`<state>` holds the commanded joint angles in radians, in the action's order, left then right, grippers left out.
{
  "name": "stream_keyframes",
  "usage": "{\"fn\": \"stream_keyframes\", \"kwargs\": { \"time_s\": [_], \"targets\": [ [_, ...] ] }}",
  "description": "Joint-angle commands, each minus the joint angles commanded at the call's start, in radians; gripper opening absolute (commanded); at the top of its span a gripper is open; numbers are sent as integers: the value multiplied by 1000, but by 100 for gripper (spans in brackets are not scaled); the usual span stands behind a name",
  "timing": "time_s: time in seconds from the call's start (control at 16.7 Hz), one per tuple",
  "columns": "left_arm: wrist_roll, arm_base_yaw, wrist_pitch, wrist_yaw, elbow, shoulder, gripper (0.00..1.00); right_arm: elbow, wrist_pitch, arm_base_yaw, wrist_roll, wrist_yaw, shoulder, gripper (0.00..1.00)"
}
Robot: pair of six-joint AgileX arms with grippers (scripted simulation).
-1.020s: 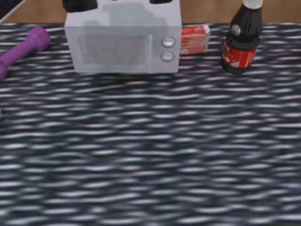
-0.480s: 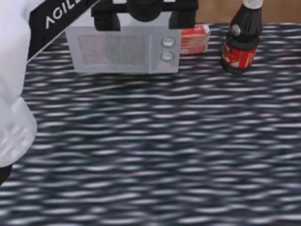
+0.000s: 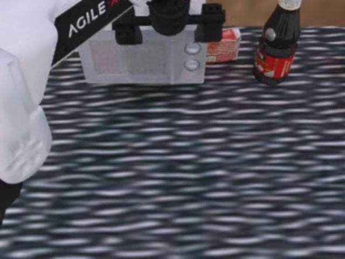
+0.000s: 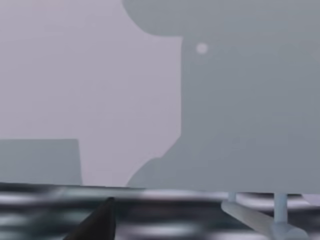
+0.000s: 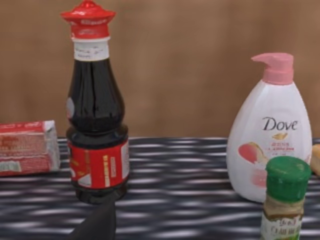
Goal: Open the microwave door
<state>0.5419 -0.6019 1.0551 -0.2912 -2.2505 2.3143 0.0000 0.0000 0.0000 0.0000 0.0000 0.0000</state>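
Observation:
The light grey microwave stands at the back of the table, left of centre. Its door, with a speckled mesh window, lies flat against the front, left of the two silver knobs. My left gripper hangs over the microwave's top edge, open, with black fingers spread wide and nothing between them. The left wrist view is filled by the microwave's grey surface, with a pale bar handle low down and one dark fingertip. My right arm is out of the top view; one fingertip shows.
A red-and-white box sits right of the microwave, then a dark sauce bottle with a red label. The right wrist view adds a Dove pump bottle and a green-capped jar. My white left arm covers the table's left side.
My left arm swung in from the left and now covers the purple dumbbell. Its gripper moved out over the microwave's top and shifted a little right. The door has not moved.

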Motion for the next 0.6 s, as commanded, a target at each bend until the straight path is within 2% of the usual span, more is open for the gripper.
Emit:
{"fn": "stream_keyframes", "kwargs": {
  "time_s": [0.18,0.42,0.6],
  "targets": [
    [-15,16,-70,8,30,38,100,0,0,0,0,0,0,100],
    [-16,17,-73,8,31,40,100,0,0,0,0,0,0,100],
    [-16,17,-73,8,31,40,77,0,0,0,0,0,0,100]
  ]
}}
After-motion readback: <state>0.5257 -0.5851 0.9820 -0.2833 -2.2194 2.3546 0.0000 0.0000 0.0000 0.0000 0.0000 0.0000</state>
